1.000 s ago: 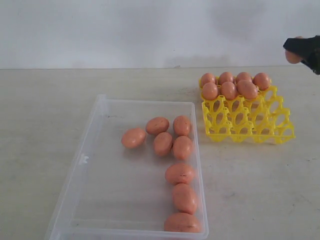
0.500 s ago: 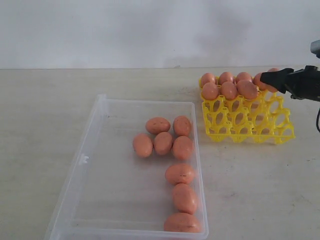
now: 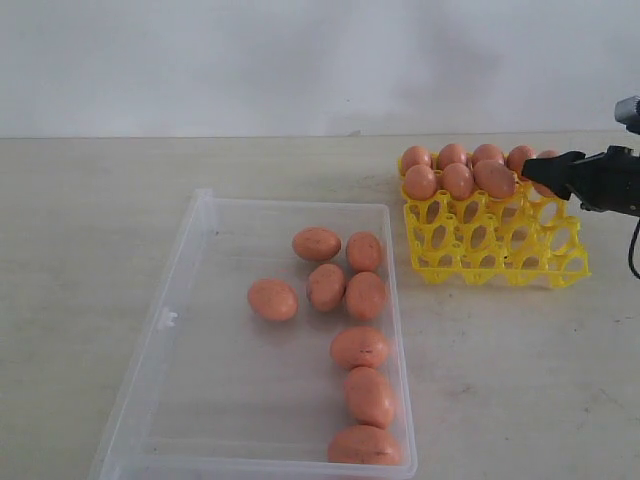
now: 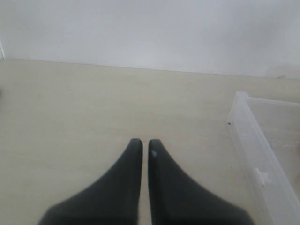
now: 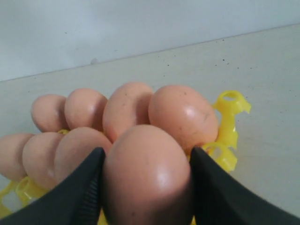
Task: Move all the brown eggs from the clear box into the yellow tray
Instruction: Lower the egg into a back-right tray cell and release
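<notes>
The yellow tray (image 3: 560,262) stands at the right, with several brown eggs (image 3: 458,180) filling its two back rows. My right gripper (image 3: 545,172) reaches in from the right edge and is shut on a brown egg (image 5: 146,173) at the tray's back right corner, over the second row. The clear box (image 3: 180,290) lies left of the tray with several brown eggs (image 3: 272,299) loose inside, most along its right wall. My left gripper (image 4: 145,143) hovers over bare table beside the clear box's wall (image 4: 253,150), fingers together, nothing between them.
A pale wall stands behind the beige table (image 3: 100,200). The tray's front rows (image 3: 500,250) hold empty cups.
My right gripper, carrying its egg, came down from the upper right to the tray's back right corner. One loose egg in the clear box rolled about at the left of the cluster.
</notes>
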{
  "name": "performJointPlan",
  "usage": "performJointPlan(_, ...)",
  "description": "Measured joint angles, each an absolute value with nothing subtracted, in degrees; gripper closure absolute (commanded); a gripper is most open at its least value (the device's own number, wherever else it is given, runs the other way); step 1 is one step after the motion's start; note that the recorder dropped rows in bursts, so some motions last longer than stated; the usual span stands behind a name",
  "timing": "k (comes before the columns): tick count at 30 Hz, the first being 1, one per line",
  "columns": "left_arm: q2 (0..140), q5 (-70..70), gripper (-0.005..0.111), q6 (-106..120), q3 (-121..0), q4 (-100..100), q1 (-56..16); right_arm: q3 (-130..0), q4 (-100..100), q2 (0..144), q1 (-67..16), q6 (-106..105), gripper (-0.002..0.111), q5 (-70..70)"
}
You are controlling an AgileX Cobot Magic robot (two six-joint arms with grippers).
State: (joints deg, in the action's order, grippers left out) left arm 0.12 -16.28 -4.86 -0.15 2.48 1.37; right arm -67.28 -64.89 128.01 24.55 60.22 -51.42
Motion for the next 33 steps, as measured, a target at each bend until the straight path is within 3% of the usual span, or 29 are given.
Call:
performJointPlan(4,0.12,-16.28,0.103,-4.86,-0.15,2.48,1.37,-67.28,-62.26,128.51,24.55,60.09,0.061,-51.75)
performJointPlan(12,0.12,-16.28,0.103,-4.86,-0.15,2.48,1.37,-67.37,-59.45,128.6,23.23,59.99,0.048,-51.54)
performJointPlan(24,0.12,-16.28,0.103,-4.86,-0.15,2.48,1.37,-67.37,-56.37,128.6,22.28,59.99,0.048,-51.54)
performJointPlan(33,0.12,-16.28,0.103,-4.86,-0.15,2.48,1.37,-67.37,-51.58,128.6,22.28,59.99,0.048,-59.05)
